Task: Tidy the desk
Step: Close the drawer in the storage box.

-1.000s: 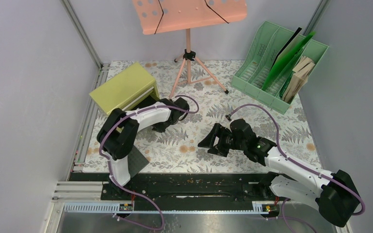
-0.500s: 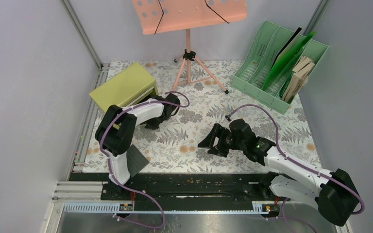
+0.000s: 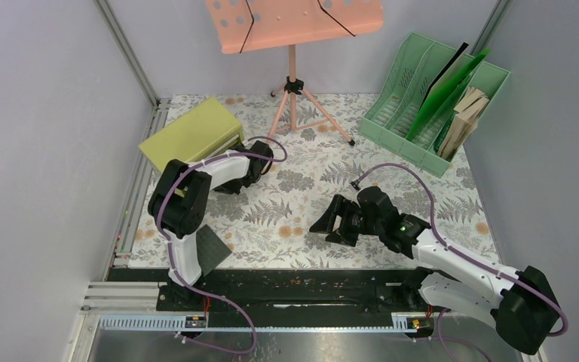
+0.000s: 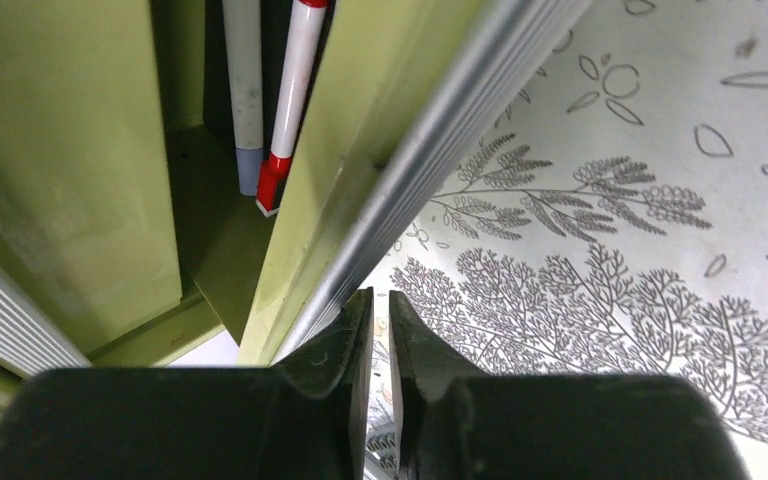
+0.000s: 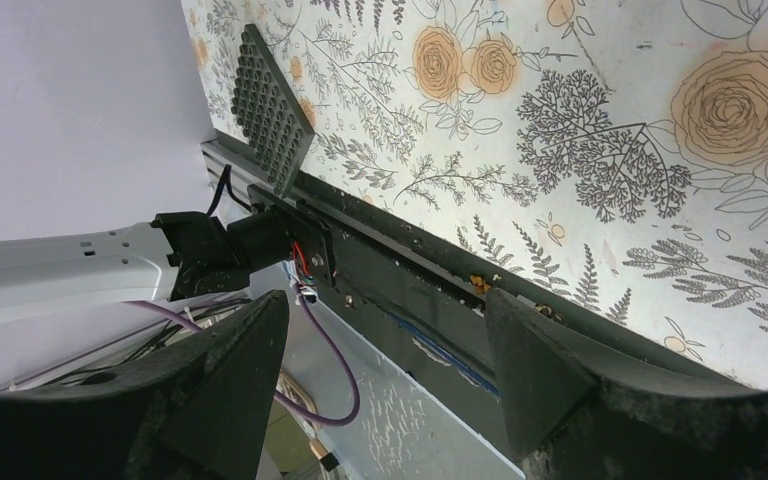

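the desk (image 3: 294,204) lies under the drawer cabinet (image 3: 192,136) and spreads away to the cabinet's right. the left gripper (image 4: 380,310) sits at the cabinet's drawer front, its fingers almost together with only a thin slit between them and nothing in it. inside the cabinet's partly open drawer lie a red-capped pen (image 4: 295,80) and a grey-capped pen (image 4: 243,80). the right gripper (image 5: 382,310) hovers well right of the cabinet, spread wide and empty.

Cabinet (image 3: 190,136) back-left on desk (image 3: 301,219), two pens (image 4: 290,90) in its drawer (image 4: 210,230), stand (image 3: 292,83) back-centre, file tray (image 3: 403,113) back-right
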Robot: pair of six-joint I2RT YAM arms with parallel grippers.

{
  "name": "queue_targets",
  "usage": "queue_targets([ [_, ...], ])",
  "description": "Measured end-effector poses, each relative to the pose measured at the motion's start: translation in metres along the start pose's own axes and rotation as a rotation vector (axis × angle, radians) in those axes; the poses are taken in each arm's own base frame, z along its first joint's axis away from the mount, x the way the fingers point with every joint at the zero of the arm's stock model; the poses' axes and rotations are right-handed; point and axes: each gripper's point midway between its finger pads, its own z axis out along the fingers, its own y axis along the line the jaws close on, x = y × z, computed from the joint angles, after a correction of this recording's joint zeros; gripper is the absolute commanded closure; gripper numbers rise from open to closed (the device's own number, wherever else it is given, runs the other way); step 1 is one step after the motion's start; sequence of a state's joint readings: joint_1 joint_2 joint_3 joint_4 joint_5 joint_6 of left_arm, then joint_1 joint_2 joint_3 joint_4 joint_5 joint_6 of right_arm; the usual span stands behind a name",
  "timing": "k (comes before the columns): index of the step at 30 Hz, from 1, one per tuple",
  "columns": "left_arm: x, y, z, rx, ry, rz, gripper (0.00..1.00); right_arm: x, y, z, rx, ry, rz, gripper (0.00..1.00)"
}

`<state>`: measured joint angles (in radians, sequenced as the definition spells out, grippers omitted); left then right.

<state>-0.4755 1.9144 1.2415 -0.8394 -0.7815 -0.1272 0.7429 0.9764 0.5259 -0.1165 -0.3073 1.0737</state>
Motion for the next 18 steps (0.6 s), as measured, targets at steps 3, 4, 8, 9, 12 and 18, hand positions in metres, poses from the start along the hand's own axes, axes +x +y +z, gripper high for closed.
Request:
queue_targets([
  [3,-0.004,0.003,0.004,-0.021,-0.006,-0.014,0.93,0.001,-0.001,-0.005,0.003,-0.002,-0.006,0.21],
  [4,-0.005,0.005,0.005,-0.027,-0.005,-0.019,0.93,0.002,-0.001,-0.006,0.001,-0.003,-0.008,0.2],
  [8,-0.01,0.013,0.015,-0.051,0.01,-0.044,0.94,0.003,-0.001,-0.009,0.0,-0.004,-0.014,0.21],
  [9,-0.011,0.015,0.018,-0.058,0.016,-0.05,0.94,0.003,-0.002,-0.01,0.004,-0.002,-0.014,0.21],
  [12,-0.014,0.02,0.023,-0.076,0.025,-0.062,0.94,0.004,-0.004,-0.01,0.015,-0.001,-0.015,0.21],
  [18,-0.021,0.021,0.025,-0.082,0.023,-0.071,0.94,0.005,-0.007,-0.01,0.028,0.003,-0.015,0.21],
])
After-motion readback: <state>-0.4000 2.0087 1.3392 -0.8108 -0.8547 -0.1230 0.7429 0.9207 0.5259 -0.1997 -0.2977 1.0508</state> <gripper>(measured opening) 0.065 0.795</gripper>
